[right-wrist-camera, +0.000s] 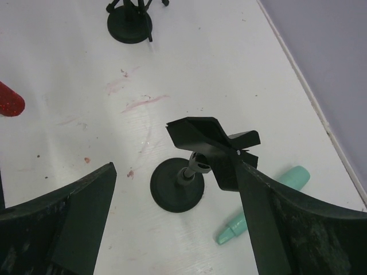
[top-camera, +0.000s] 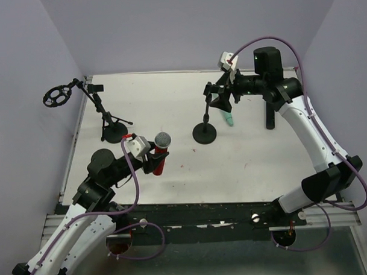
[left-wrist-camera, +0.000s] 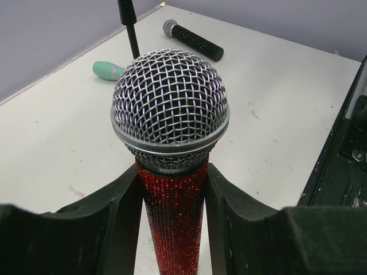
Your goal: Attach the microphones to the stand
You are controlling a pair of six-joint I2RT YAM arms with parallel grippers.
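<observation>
My left fingers (left-wrist-camera: 117, 229) clamp the red glitter microphone with silver mesh head (left-wrist-camera: 170, 114) toward the tabletop's (top-camera: 257, 165) near left corner. My right fingers (right-wrist-camera: 80, 212) (spread wide) flank the black clip (right-wrist-camera: 215, 146) on the round-based stand (right-wrist-camera: 176, 186), and the mint-green microphone (right-wrist-camera: 266, 203) lies beside it.

Lower end of the red microphone (left-wrist-camera: 174, 212), beyond the left-wrist view's edge.
</observation>
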